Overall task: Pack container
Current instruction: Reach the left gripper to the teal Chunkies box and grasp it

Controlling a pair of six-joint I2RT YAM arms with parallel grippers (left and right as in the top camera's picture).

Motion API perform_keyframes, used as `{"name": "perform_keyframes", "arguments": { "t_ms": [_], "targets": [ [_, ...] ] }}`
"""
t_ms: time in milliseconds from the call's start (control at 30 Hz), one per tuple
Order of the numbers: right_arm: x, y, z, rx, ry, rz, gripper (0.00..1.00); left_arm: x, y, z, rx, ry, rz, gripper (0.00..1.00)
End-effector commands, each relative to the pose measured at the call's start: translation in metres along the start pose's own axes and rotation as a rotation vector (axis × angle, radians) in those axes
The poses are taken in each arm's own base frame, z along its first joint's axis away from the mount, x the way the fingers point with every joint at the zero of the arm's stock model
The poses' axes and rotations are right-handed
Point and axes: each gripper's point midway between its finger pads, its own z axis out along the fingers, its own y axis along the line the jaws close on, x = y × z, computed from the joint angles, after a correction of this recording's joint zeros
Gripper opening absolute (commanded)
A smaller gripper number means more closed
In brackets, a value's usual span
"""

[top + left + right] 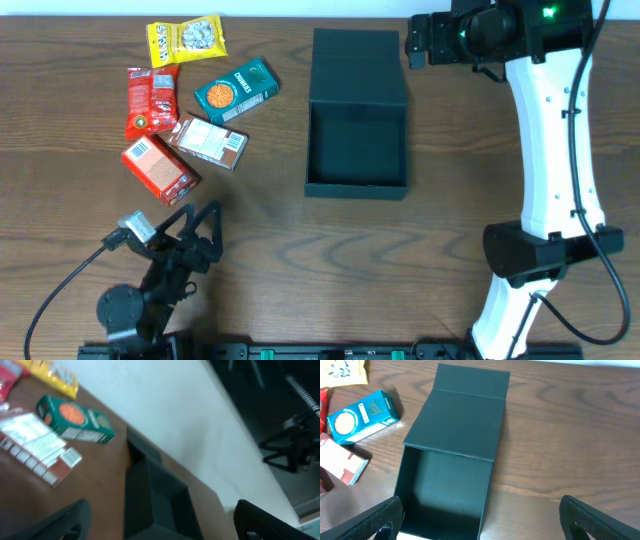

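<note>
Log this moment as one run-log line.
container open, empty | five snack packs lying left of it, unpacked | left claw open, holding nothing | right claw open, beside lid

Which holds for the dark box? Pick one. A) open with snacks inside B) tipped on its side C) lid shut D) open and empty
D: the box has its lid folded back, its inside is bare, and the snack packs lie outside it.

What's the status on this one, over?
Left gripper, right gripper open, empty. Box open, nothing inside. Snacks sit left of it, none in the way.
</note>
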Motion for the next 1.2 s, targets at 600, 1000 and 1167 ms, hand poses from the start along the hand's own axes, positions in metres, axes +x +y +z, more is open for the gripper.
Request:
{"name": "perform_keyframes", "arguments": {
  "t_ms": [600,1000,1167],
  "targets": [
    [-0.061,-0.087,-0.029,0.101,-0.269,0.058,0.99,-0.096,0.037,0.141,-0.551,0.555,0.613,0.94],
    [-0.042,-0.114,-0.03,0.146,-0.195,0.018,0.99,-0.077,0.054,0.235,-0.448,0.871,1.091,0.96],
    [-0.038,-0.118,-0.03,0.15,-0.179,0.018,0.99,-0.049,0.09,0.254,-0.369,1.004,1.237,0.96]
  ]
}}
